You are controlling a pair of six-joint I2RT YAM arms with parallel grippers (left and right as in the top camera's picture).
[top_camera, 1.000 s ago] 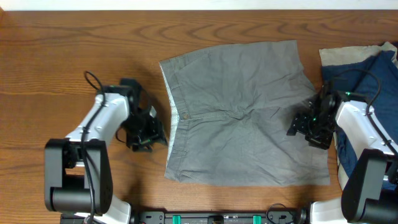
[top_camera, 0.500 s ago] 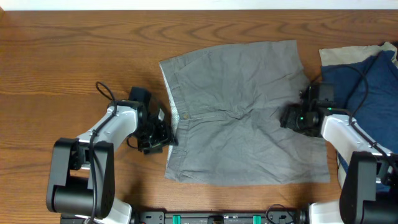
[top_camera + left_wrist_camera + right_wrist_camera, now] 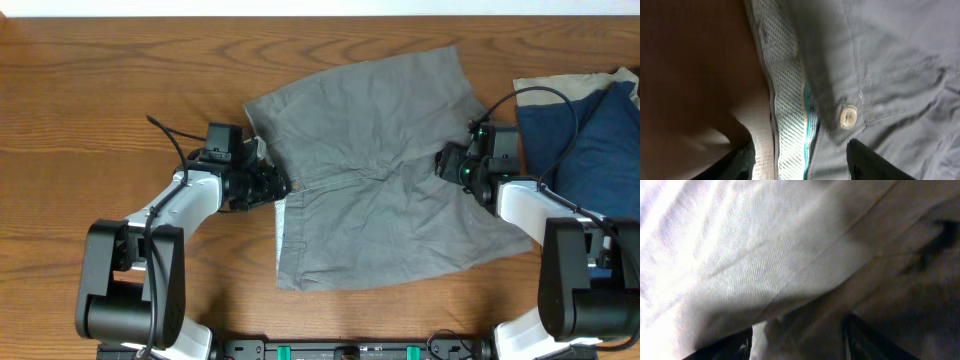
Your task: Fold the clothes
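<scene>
Just beside shorts [image 3: 380, 190]: navy garment [image 3: 590, 130]

Creased grey shorts [image 3: 765, 265] fill view; right end effector [image 3: 796, 342] fingers [image 3: 727, 349] apart, cloth btwn.

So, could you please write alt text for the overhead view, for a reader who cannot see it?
A wrinkled pair of mid-grey cotton shorts lies on a brown wooden table, with the left hand at its waistband and the right hand on its opposite edge. A navy blue garment lies on a beige cloth at the table's right edge.
</scene>
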